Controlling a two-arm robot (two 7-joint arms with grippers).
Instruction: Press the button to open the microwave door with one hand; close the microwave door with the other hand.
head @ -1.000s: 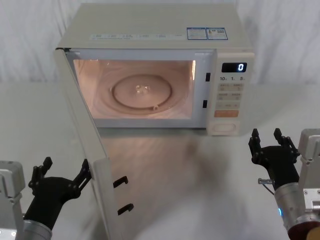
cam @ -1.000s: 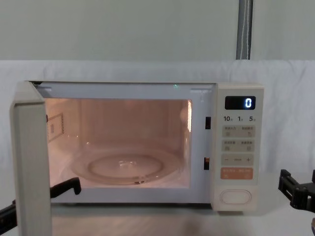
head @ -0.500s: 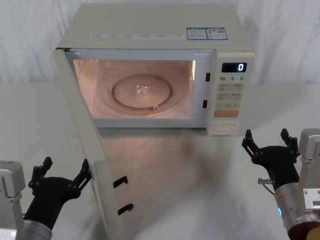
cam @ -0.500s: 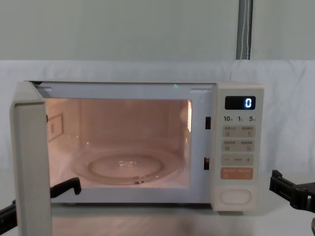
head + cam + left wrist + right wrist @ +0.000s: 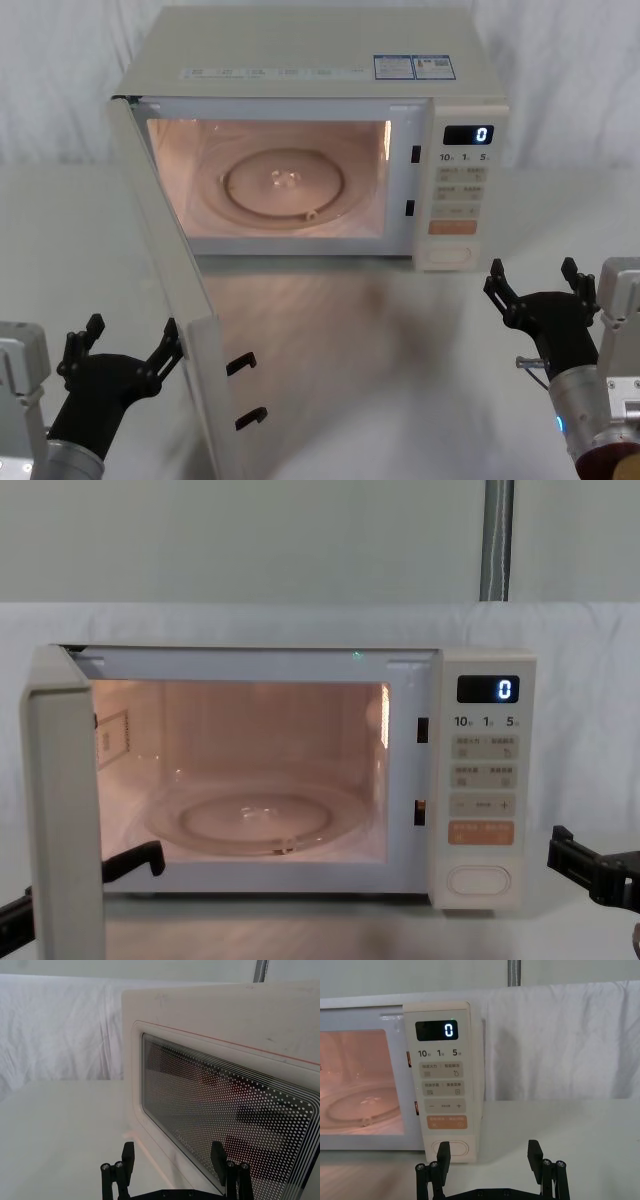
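The cream microwave door (image 5: pixel 175 300) stands wide open, swung out toward my left, and the cavity is lit. Its dotted glass window (image 5: pixel 225 1090) faces my left gripper (image 5: pixel 133 335), which is open low beside the door's outer face. One of its fingers (image 5: pixel 168 345) is right next to the door's free edge; I cannot tell if it touches. The oval door button (image 5: pixel 447 257) sits at the bottom of the control panel (image 5: pixel 445 1080). My right gripper (image 5: pixel 531 275) is open, low on the table in front of the button (image 5: pixel 454 1149) and clear of it.
The microwave body (image 5: pixel 300 50) stands at the back of a white-draped table (image 5: pixel 400 380). Its display (image 5: pixel 488 689) reads 0. A glass turntable (image 5: pixel 283 185) lies inside. A white cloth backdrop (image 5: pixel 560 1040) hangs behind.
My right gripper's fingers spread wider a moment ago and have held still since. The door and my left gripper have not moved.
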